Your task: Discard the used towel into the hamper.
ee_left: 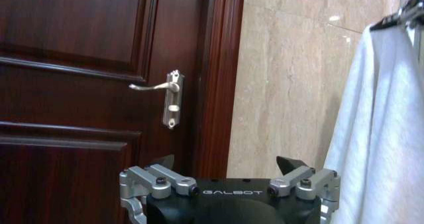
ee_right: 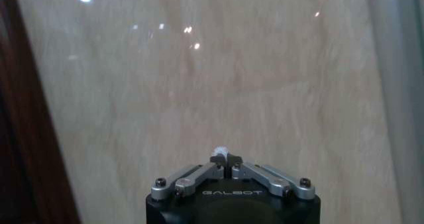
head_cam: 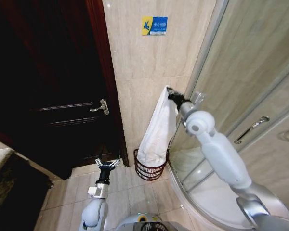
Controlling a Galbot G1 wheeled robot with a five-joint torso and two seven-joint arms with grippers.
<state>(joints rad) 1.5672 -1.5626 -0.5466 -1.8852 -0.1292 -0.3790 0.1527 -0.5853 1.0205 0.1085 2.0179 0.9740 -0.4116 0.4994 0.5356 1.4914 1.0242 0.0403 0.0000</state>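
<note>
White towel (head_cam: 156,132) in the clamped right gripper (head_cam: 172,96), tail inside the hamper (head_cam: 151,170); left gripper (head_cam: 107,164) spread, empty.

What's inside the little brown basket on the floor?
The bottom end of the white towel hangs into the hamper, while the right gripper pinches its top corner. The towel covers whatever else may lie inside.

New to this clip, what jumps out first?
The white towel hangs full-length from the right gripper, which is shut on its top corner, raised against the beige tiled wall; its lower end drapes into the hamper on the floor. The left gripper sits low and open beside the dark wooden door.
</note>
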